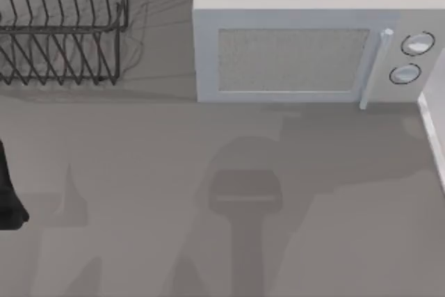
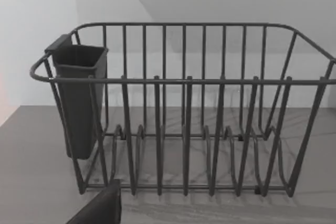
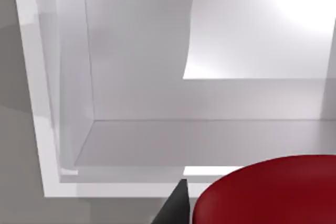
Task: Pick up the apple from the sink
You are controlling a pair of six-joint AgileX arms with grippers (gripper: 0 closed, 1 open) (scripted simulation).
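While the grey countertop (image 1: 139, 172) spreads across the whole top view, a white microwave (image 1: 292, 53) stands at its far side toward the right, with a vertical door handle (image 1: 375, 67) and two round knobs (image 1: 416, 44) stacked one above the other just beside that handle. To the left of the microwave, a dark wire dish rack (image 1: 62, 26) sits at the far left corner, and the left wrist view shows a dark cutlery cup (image 2: 79, 98) hung on one end of it. At the right edge of the countertop, the white rim of the sink (image 1: 432, 137) shows as a pale strip. The right wrist view looks down into this white basin, where the apple (image 3: 273, 192) appears large, glossy and deep red, close under the camera, with one dark fingertip (image 3: 176, 205) of the right gripper just beside it. Whether that claw is open or closed around the fruit cannot be told. The left arm (image 1: 8, 193) rests at the left edge of the countertop, facing the rack.
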